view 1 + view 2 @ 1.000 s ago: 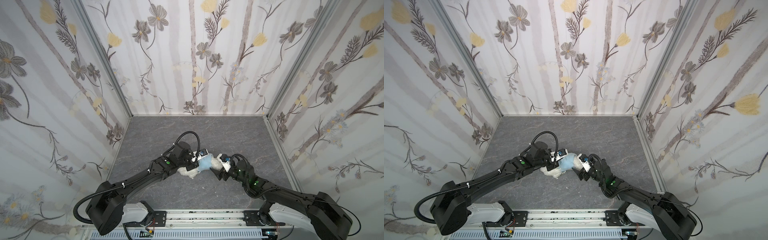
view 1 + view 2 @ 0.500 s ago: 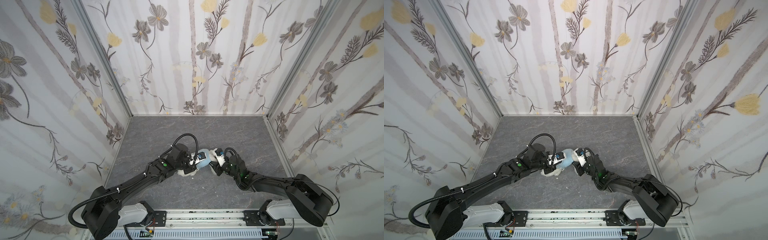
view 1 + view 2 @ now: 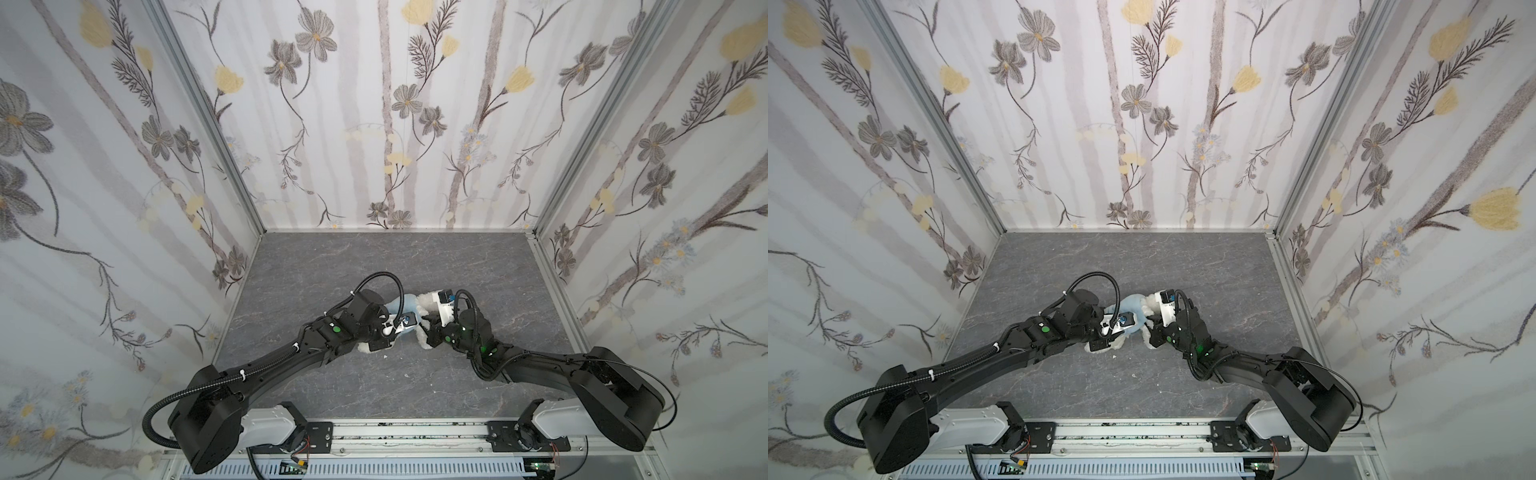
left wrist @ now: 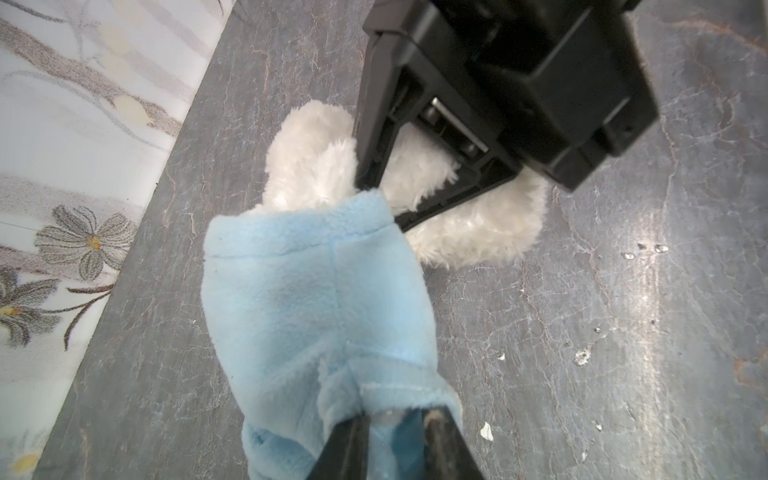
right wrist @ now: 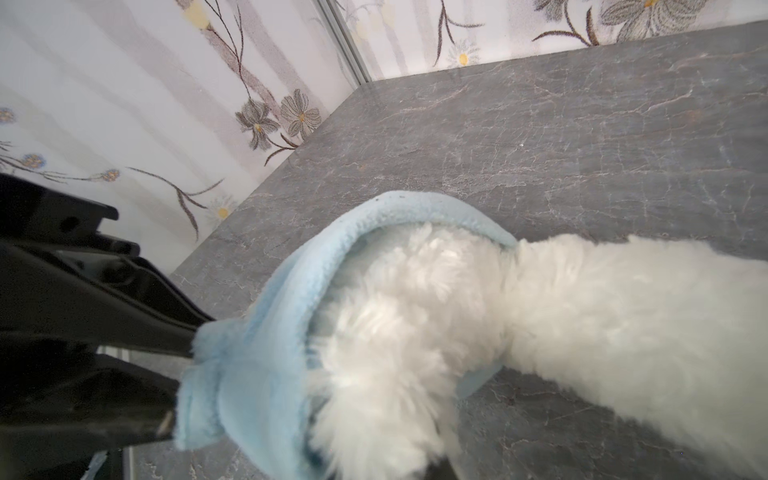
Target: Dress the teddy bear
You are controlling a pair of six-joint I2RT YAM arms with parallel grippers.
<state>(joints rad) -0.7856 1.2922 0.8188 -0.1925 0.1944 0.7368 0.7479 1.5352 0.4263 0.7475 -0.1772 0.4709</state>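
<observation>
The teddy bear (image 3: 425, 300) (image 3: 1148, 311), fluffy and white, lies mid-table with a light-blue hoodie (image 3: 409, 301) (image 3: 1133, 301) pulled partway over it. In the left wrist view the hoodie (image 4: 316, 291) covers one end and white fur (image 4: 478, 232) sticks out beyond it. My left gripper (image 4: 395, 419) (image 3: 411, 328) pinches a bunched hoodie cuff, jaws slightly apart around the fabric. My right gripper (image 3: 428, 329) (image 3: 1151, 331) is shut on the bear's fur; its fingers (image 4: 374, 124) press in at the hoodie's hem. In the right wrist view the bear (image 5: 582, 311) hides the fingertips, and the hoodie opening (image 5: 266, 332) rings it.
Flower-patterned walls (image 3: 386, 124) close the grey marbled tabletop (image 3: 374, 257) on three sides. A metal rail (image 3: 395, 432) with both arm bases runs along the front. Small white crumbs (image 4: 486, 432) lie on the table near the hoodie.
My right gripper has come in from the right and shut on the bear. The left jaws have eased slightly apart on the hoodie. Bear and hoodie have shifted a little toward the back.
</observation>
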